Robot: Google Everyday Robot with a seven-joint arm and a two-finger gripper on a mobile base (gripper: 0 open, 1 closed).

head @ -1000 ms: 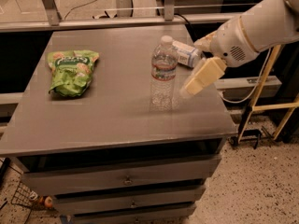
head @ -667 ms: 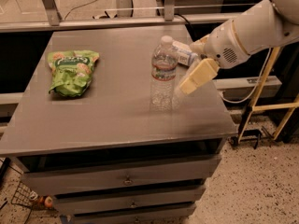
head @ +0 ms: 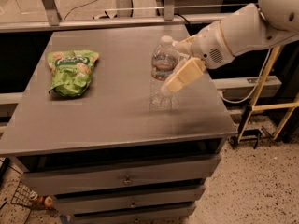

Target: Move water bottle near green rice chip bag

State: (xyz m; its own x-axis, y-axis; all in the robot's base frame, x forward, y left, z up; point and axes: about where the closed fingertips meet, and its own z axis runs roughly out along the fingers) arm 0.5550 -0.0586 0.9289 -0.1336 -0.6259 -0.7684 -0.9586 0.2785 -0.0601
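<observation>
Over the last second the gripper (head: pixel 172 65) has slid left across the table (head: pixel 117 120) and closed the gap to the bottle (head: pixel 159 70), while the bottle has kept its place, upright near the right-hand middle of the top. The claw is spread open. Its near finger (head: pixel 184 74) now crosses the bottle's right side instead of hanging clear of it, and a paler part by the cap looks to us like the far finger (head: pixel 183 44) behind the shoulder. We judge this as the end of the reach: the bottle sits between the jaws but nothing grips it yet, so the carry has not begun. The bag (head: pixel 70 71) lies flat at the left of the table, well apart from the bottle, with bare surface between them. Much is hard to read here. The near finger hides the bottle's right flank, so we cannot tell whether either finger touches the plastic. The far finger mostly shows to the right of the bottle's cap. The clear lower body blends into the grey top, and its foot is hard to place. The arm (head: pixel 243 29) runs out of view at the upper right.
</observation>
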